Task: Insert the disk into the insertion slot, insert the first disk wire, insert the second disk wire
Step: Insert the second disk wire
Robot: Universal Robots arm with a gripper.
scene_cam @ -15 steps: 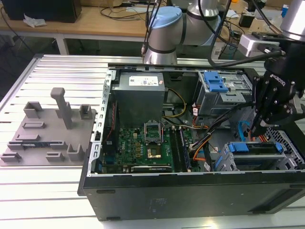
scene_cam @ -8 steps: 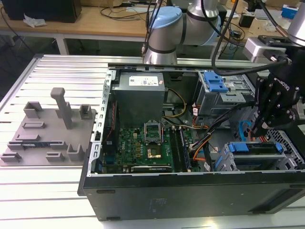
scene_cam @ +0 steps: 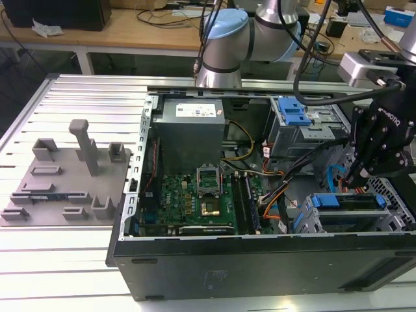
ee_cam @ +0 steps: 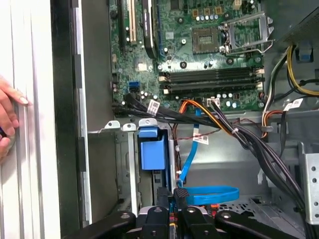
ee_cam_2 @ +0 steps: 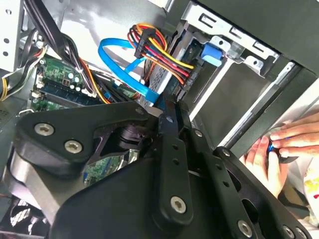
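The disk [scene_cam: 344, 201], framed in its blue carrier [ee_cam: 151, 153], lies inside the low grey insertion slot [scene_cam: 311, 222] at the exterior view's right. My gripper [scene_cam: 359, 174] hangs at the disk's far side. In both wrist views its black fingers stand close together, shut on the end of a flat blue wire [ee_cam_2: 124, 59] that loops back to them [ee_cam: 209, 194]. A bundle of red, yellow and black wires [ee_cam_2: 159, 50] ends in a black plug against the disk's end, beside the carrier's blue tab [ee_cam_2: 212, 52].
The open computer case holds a green motherboard [scene_cam: 195, 195], a grey power supply [scene_cam: 192, 127] and a taller cage with a blue latch [scene_cam: 292, 114]. Black cable bundles [ee_cam: 239, 134] cross near the slot. A person's hands are outside the case. A grey fixture plate [scene_cam: 65, 175] lies outside.
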